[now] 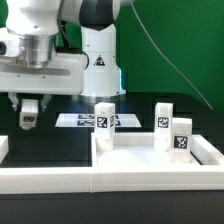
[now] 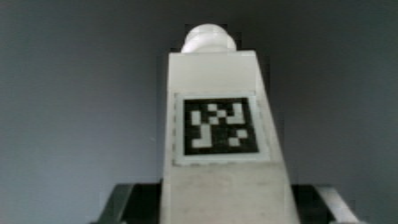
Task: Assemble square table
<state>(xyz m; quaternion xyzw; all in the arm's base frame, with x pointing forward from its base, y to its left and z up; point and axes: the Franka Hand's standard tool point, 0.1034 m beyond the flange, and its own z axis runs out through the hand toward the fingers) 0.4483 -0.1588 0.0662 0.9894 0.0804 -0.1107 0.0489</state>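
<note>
Over the black worktop, toward the exterior view's left, hangs from the arm with the fingers partway closed, pinching one white leg by its two sides, clear of the surface. Shows, in the wrist view, that held leg end-on along its length, tag side facing the camera, a small rounded stub at the far tip, dark worktop behind. Toward the exterior view's right, lies flat the white tray-like top, close against the long white rail in front; cannot tell exactly where top ends and rail begins. Holds three more legs, all upright: a back-left leg by the top's left edge, a back leg further right, and a right leg just beside and in front of that one, tags on the first and last clearly readable. Behind the top, flat on the worktop, sits the marker board, well apart from the held leg.
</note>
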